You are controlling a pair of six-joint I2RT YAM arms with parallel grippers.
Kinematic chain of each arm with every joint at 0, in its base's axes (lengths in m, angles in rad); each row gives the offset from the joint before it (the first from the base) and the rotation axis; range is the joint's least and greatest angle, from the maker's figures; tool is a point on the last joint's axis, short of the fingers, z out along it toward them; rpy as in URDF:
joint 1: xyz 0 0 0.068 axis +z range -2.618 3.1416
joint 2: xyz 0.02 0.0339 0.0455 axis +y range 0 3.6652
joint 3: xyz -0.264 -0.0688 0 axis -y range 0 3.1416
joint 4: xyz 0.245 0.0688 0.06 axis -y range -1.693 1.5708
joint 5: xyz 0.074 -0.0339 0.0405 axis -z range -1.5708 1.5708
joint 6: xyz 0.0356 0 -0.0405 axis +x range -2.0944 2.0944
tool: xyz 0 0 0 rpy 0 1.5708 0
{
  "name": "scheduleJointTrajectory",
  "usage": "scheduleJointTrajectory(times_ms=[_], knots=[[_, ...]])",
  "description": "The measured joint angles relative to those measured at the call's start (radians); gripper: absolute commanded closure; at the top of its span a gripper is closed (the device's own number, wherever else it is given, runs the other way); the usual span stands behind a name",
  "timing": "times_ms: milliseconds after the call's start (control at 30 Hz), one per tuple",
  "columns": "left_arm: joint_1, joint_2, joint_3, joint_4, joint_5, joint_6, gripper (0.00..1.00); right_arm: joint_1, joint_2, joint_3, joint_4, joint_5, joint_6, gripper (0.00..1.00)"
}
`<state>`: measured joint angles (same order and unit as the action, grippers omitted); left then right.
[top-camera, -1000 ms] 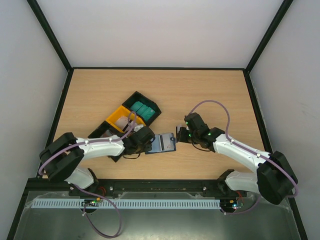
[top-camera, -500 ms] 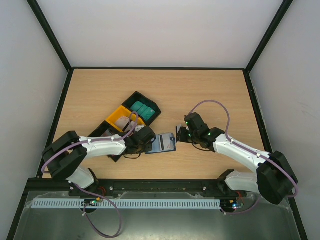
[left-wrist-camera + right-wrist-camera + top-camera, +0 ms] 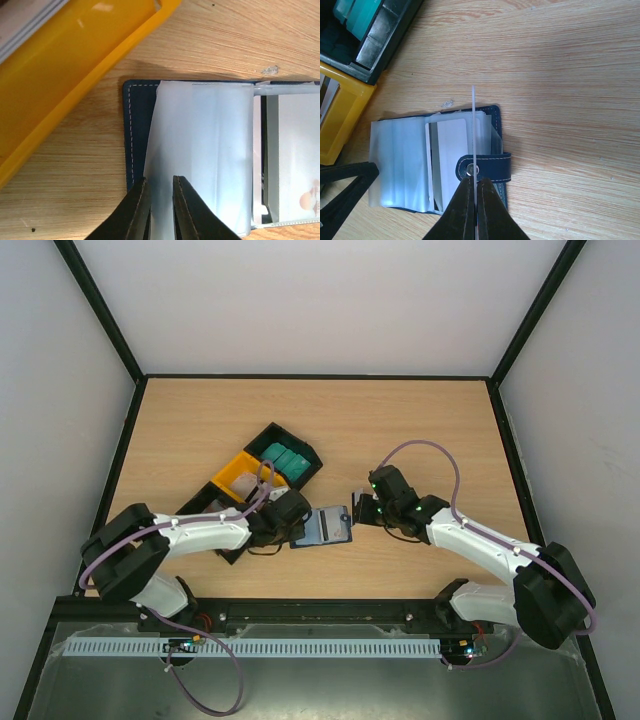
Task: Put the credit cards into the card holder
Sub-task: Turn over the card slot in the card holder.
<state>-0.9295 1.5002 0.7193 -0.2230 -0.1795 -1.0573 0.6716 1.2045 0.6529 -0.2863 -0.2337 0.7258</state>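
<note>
My left gripper narrowed on the card holder's sleeve, grip unclear; right gripper clamps a credit card edge-on above it.

This looks like a robot lab, set up as a small test booth. Two robot arms, the left arm and the right arm, are bolted to a black rail at the near edge of a wooden tabletop, with purple cables looping off them. Plain white walls and a black frame close in the other three edges like a box.
</note>
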Motion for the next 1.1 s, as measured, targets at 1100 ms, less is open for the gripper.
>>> scheduleJointTrajectory(times_ms=[1100], knots=[[-0.005,0.083,0.14,0.201,0.224,0.063,0.85,0.0,-0.057,-0.021,-0.008,0.15,0.042,0.98]])
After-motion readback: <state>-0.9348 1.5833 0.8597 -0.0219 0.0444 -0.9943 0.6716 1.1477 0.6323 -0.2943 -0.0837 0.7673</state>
